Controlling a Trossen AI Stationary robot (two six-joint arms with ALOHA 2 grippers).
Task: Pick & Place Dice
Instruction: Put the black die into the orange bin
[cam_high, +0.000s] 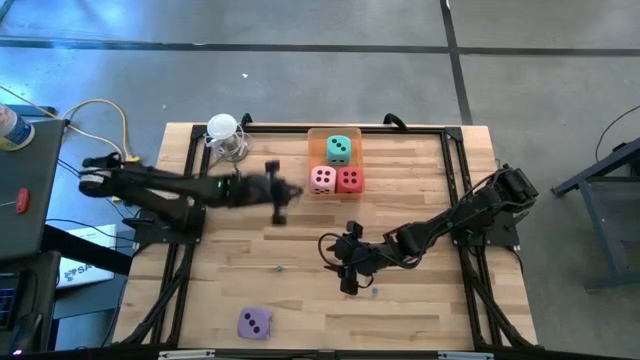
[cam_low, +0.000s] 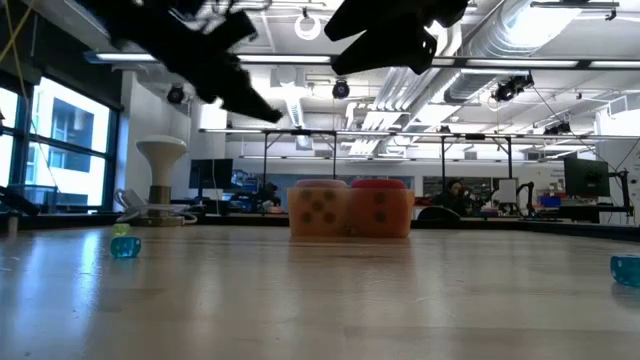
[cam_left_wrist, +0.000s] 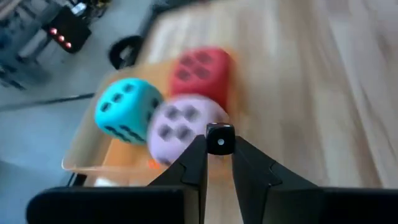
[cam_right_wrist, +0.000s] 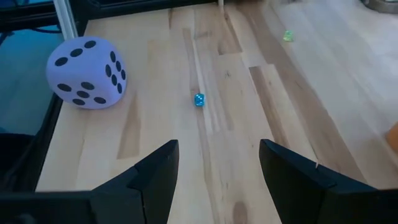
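An orange tray (cam_high: 312, 140) at the table's far middle holds the teal die (cam_high: 339, 149), the pink die (cam_high: 322, 179) and the red die (cam_high: 350, 180). The purple die (cam_high: 254, 322) rests on the table near the front left, and shows in the right wrist view too (cam_right_wrist: 87, 71). My left gripper (cam_high: 290, 193) hovers just left of the tray, shut on a tiny black cube (cam_left_wrist: 220, 138) with a white pip. My right gripper (cam_high: 345, 265) hangs open over the table's middle, with nothing between its fingers (cam_right_wrist: 155, 177). My left gripper pinches the tiny black cube by two opposite sides (cam_left_wrist: 220, 146) between its two fingertips. The fingers slant downward from the table's left, toward the tray. The cube is lifted clear of the table.
Tiny beads lie loose on the wood: a blue one (cam_right_wrist: 199, 99), a green one (cam_right_wrist: 287, 36) and one left of my right gripper (cam_high: 278, 267). A white stand (cam_high: 222, 135) with a cable sits at the far left corner. A black frame (cam_high: 455, 180) borders the table.
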